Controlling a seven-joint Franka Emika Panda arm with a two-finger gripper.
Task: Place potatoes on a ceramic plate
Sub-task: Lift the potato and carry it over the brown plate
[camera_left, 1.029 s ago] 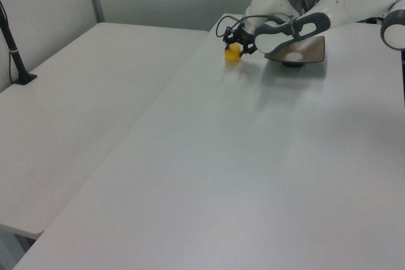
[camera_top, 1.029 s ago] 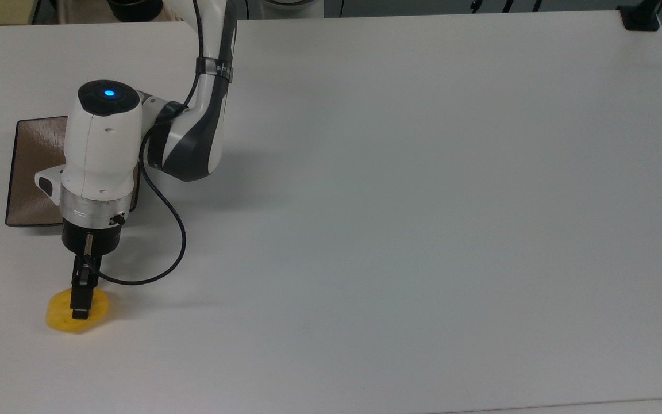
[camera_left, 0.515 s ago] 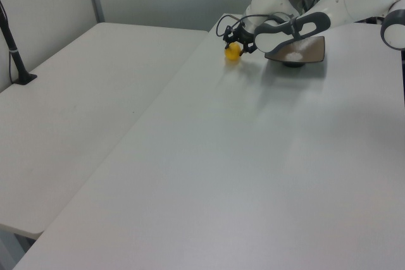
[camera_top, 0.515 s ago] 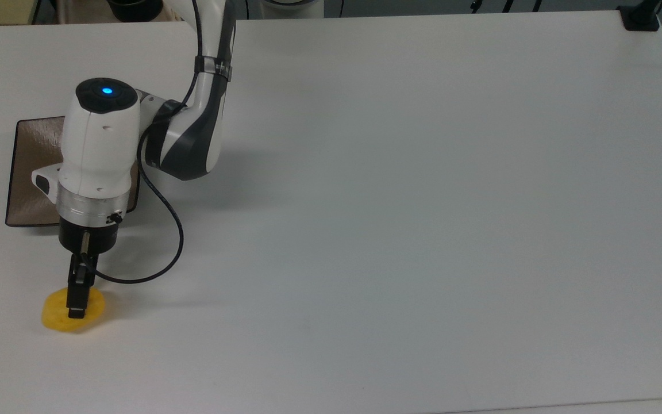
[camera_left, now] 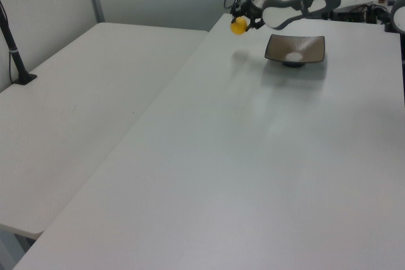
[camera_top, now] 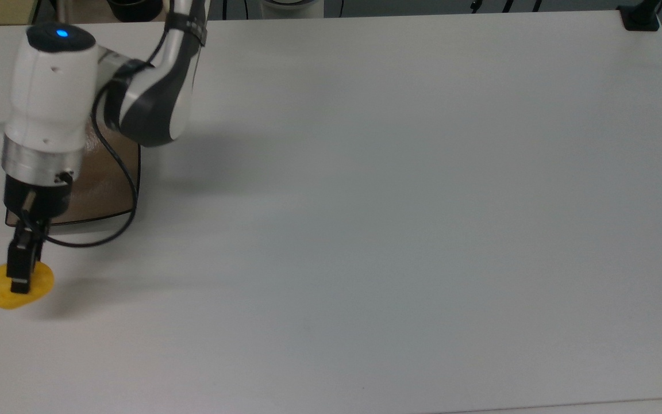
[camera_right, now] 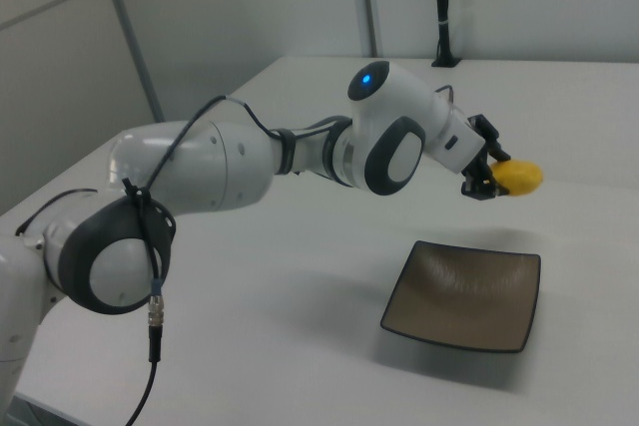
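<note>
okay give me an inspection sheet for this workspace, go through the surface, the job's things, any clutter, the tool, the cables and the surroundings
Surface: white table, bare apart from the job's things; a second white table adjoins it on the left view's left.
Job's things: yellow potato held in the air, its shadow on the table below; brown square plate holds nothing, potato not yet over it.
Clutter: nothing seen.
Tool: the tool is shut on the potato, raised off the table beside the plate.
Cables: black cable loops from the wrist across the plate's edge in the top view.
Surroundings: black post clamped at the far table; grey partition walls behind.
</note>
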